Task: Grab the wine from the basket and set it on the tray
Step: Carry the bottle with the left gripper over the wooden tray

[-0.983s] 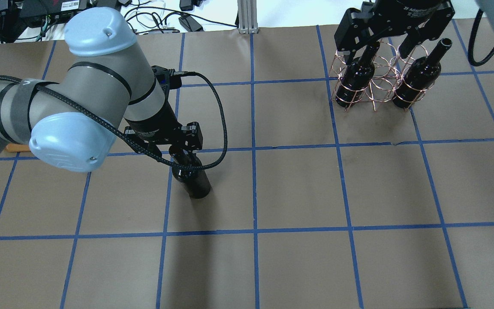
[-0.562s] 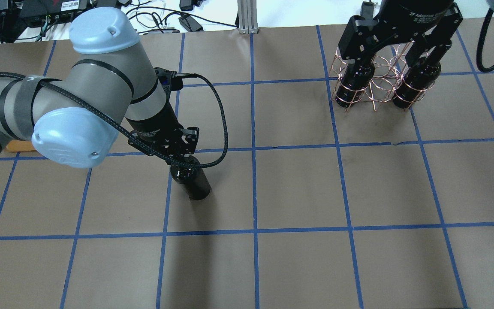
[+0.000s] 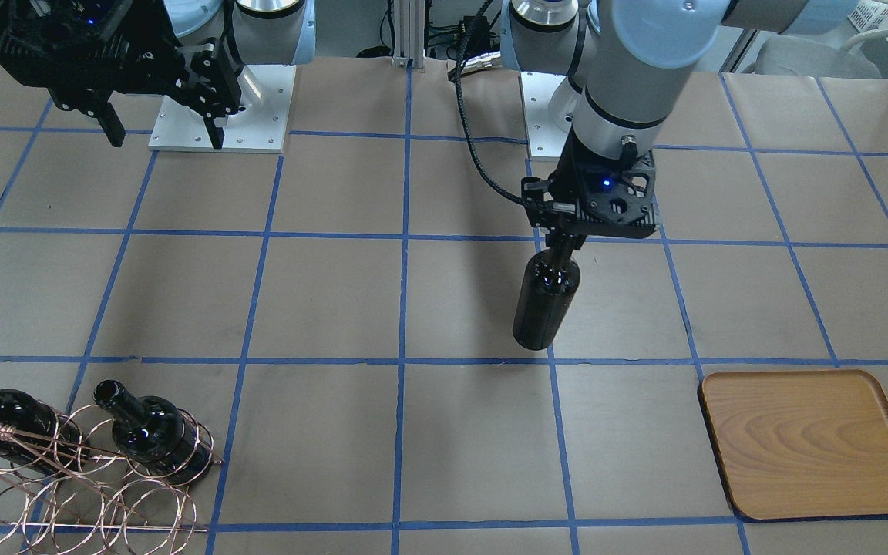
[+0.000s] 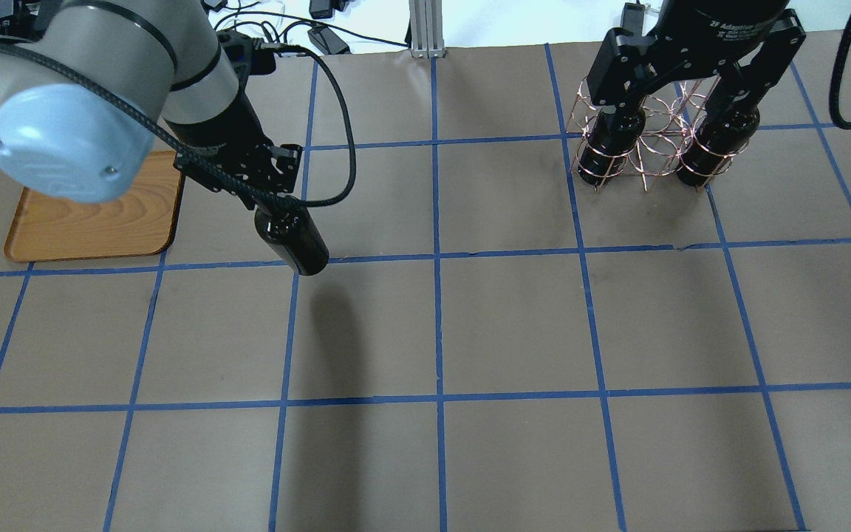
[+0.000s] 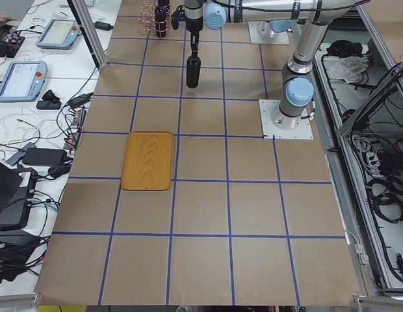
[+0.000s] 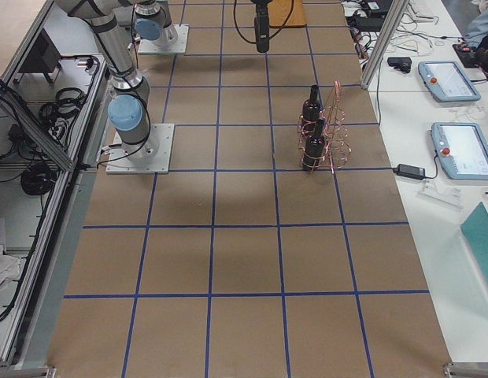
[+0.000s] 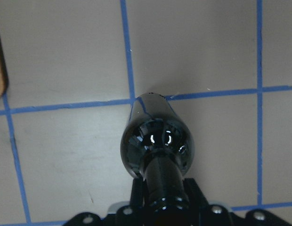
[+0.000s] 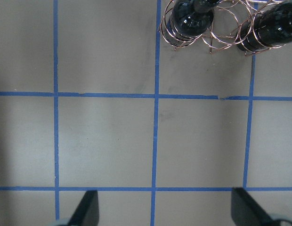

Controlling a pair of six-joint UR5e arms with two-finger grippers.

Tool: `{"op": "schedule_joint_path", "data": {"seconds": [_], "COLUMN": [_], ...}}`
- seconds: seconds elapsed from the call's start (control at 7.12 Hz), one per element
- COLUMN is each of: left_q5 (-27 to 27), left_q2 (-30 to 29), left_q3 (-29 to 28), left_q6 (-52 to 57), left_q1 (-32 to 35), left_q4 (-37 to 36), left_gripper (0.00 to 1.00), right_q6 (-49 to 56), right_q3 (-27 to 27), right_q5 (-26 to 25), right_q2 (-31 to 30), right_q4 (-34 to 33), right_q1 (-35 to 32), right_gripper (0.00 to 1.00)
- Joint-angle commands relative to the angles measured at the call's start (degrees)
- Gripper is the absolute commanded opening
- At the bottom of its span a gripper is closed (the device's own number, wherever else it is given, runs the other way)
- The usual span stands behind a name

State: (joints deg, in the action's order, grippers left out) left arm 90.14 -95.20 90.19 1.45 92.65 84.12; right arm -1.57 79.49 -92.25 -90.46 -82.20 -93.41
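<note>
My left gripper (image 4: 275,198) is shut on the neck of a near-black wine bottle (image 4: 294,242) and holds it upright, clear above the table, right of the wooden tray (image 4: 93,222). In the front view the held bottle (image 3: 543,299) hangs from that gripper (image 3: 565,235), and the tray (image 3: 808,443) lies empty at the lower right. The left wrist view shows the bottle (image 7: 155,146) from above. My right gripper (image 4: 680,96) is open and empty above the copper wire basket (image 4: 647,144), which holds two more bottles (image 4: 606,144) (image 4: 717,140).
Brown paper with a blue tape grid (image 4: 436,258) covers the table. The arm bases (image 3: 220,108) stand on white plates at the robot's side. Cables and electronics (image 4: 285,29) lie past the far table edge. Teach pendants (image 6: 456,79) rest on a side bench.
My left arm has carried the bottle to the left and farther from the robot, toward the tray, which now shows from under the arm. My right gripper stayed open over the basket.
</note>
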Motion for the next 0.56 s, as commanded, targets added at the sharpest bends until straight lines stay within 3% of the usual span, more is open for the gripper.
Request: {"op": "schedule_joint_path", "data": {"seconds": [0.0,0.42], "left_q5": [0.0,0.1], "left_q2": [-5.4,-13.3], "left_q3": [-11.2,-21.1], "left_q6": [10.1,24.2], "left_q1": [-9.5,-23.0], "left_q4": [6.4,8.7], "left_gripper": [0.00,0.00], "right_q6": [-0.1,-0.1], "right_q3": [0.1,0.2], "right_q5": [0.0,0.1], "right_q2": [-0.2,-0.2], "right_q4": [0.2,0.2], "right_q1": [0.1,0.1], "right_gripper": [1.00,1.00]}}
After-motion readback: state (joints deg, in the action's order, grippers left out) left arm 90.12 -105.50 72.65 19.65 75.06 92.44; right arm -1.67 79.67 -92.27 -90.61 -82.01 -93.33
